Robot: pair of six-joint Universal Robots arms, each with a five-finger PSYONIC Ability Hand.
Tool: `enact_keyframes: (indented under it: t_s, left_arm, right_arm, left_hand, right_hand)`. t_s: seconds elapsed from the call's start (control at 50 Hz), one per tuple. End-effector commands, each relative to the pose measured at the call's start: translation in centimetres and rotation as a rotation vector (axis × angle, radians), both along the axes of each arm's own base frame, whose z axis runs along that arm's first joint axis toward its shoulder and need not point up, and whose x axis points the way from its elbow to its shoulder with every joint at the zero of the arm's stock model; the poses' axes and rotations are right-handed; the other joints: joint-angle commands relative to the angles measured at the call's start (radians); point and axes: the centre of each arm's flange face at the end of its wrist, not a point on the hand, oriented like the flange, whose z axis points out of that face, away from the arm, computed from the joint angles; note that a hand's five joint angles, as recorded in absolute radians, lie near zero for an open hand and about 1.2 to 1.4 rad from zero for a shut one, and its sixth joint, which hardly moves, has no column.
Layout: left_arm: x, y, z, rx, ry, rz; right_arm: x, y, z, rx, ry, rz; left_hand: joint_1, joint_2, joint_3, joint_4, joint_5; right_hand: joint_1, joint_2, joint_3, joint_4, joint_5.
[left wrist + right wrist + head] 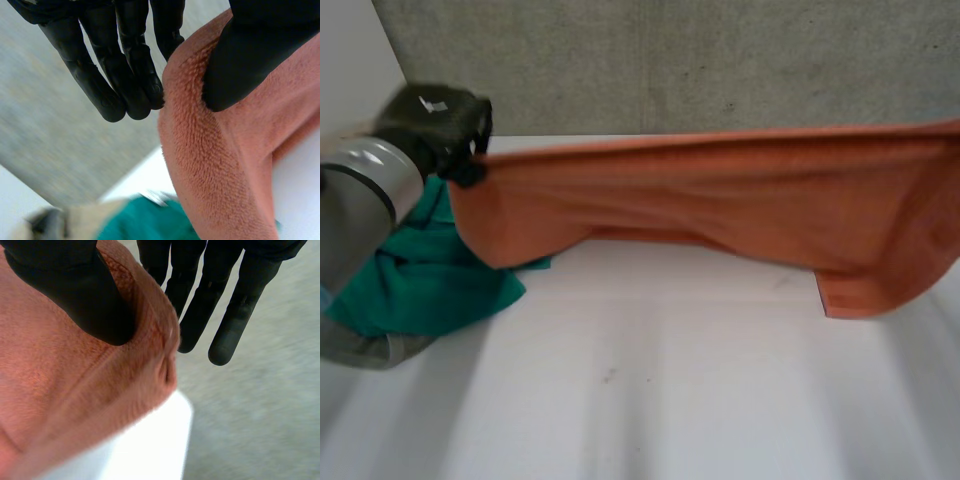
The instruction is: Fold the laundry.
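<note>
A rough grey concrete wall (pixel 720 60) runs along the far side, just behind the plain white table (pixel 670 400).

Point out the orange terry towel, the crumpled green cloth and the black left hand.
orange terry towel (pixel 720 195): head view, its middle.
crumpled green cloth (pixel 430 275): head view, its middle.
black left hand (pixel 245 65): left wrist view, its thumb.

Two pieces of laundry: one orange towel (pixel 720 195) and one green cloth (pixel 430 270). One white bench (pixel 670 380). Two black hands: one left hand (pixel 100 75), one right hand (pixel 232 325).
</note>
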Motion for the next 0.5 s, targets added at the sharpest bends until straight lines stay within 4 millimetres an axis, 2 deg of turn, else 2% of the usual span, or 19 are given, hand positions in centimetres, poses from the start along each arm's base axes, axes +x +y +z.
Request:
enact_keyframes:
  t_s: [0.02, 0.04, 0.08, 0.1, 0.16, 0.18, 0.24, 0.26, 0.34, 0.4, 0.48, 0.5]
  left_arm:
    - [-2.1, -4.6, -5.6, 0.098, -0.049, -0.021]
    - [-2.5, -5.3, -5.7, 0.083, -0.047, -0.018]
    - [-3.2, -6.7, -5.7, 0.033, -0.04, -0.008]
    - [-3.8, -8.2, -4.7, -0.051, -0.025, 0.013]
    - [-4.8, -10.2, -2.5, -0.194, 0.021, 0.043]
    - [-5.2, -11.1, -0.3, -0.306, 0.067, 0.055]
    - [-5.5, -12.0, 2.7, -0.457, 0.142, 0.078]
    - [-5.6, -12.2, 4.2, -0.533, 0.187, 0.081]
    - [-5.5, -12.2, 6.4, -0.644, 0.271, 0.071]
    - [-5.4, -12.2, 6.1, -0.641, 0.289, 0.057]
    - [-4.2, -12.5, 4.2, -0.569, 0.276, 0.084]
    - [-3.9, -12.4, 3.2, -0.534, 0.264, 0.089]
  right_arm:
    - [2.1, -2.6, -4.7, 0.146, 0.136, 0.08]
    - [2.2, -4.0, -5.2, 0.106, 0.147, 0.052]
    - [2.3, -5.4, -5.4, 0.052, 0.146, 0.022]
    - [2.4, -7.0, -4.9, -0.046, 0.135, -0.015]
    - [2.6, -9.3, -2.7, -0.245, 0.091, -0.068]
    - [2.8, -10.2, -0.6, -0.386, 0.045, -0.095]
    - [3.1, -10.9, 2.5, -0.589, -0.043, -0.11]
    - [3.3, -10.8, 4.6, -0.711, -0.103, -0.107]
    - [3.5, -10.1, 8.5, -0.953, -0.204, -0.075]
    - [3.7, -10.0, 9.1, -1.002, -0.208, -0.059]
    - [4.1, -10.3, 7.3, -0.916, -0.187, -0.024]
    - [4.2, -10.4, 6.7, -0.885, -0.182, -0.016]
  left_hand:
    - [0.237, 0.204, 0.211, 0.201, 0.24]
    - [0.237, 0.204, 0.211, 0.201, 0.24]
    - [0.237, 0.204, 0.211, 0.201, 0.24]
    - [0.237, 0.204, 0.211, 0.201, 0.24]
    - [0.237, 0.204, 0.211, 0.201, 0.24]
    - [0.237, 0.204, 0.211, 0.201, 0.24]
    - [0.237, 0.204, 0.211, 0.201, 0.24]
    - [0.237, 0.204, 0.211, 0.201, 0.24]
    - [0.237, 0.204, 0.211, 0.201, 0.24]
    - [0.237, 0.204, 0.211, 0.201, 0.24]
    - [0.237, 0.204, 0.211, 0.201, 0.24]
    - [0.237, 0.204, 0.211, 0.201, 0.24]
  right_hand:
    - [0.272, 0.219, 0.21, 0.201, 0.217]
    - [0.272, 0.219, 0.21, 0.201, 0.217]
    - [0.272, 0.219, 0.21, 0.201, 0.217]
    - [0.272, 0.219, 0.21, 0.201, 0.217]
    - [0.272, 0.219, 0.21, 0.201, 0.217]
    - [0.272, 0.219, 0.21, 0.201, 0.217]
    - [0.272, 0.219, 0.21, 0.201, 0.217]
    - [0.272, 0.219, 0.21, 0.201, 0.217]
    - [0.272, 0.219, 0.21, 0.201, 0.217]
    - [0.272, 0.219, 0.21, 0.201, 0.217]
    - [0.272, 0.219, 0.21, 0.201, 0.217]
    - [0.272, 0.219, 0.21, 0.201, 0.217]
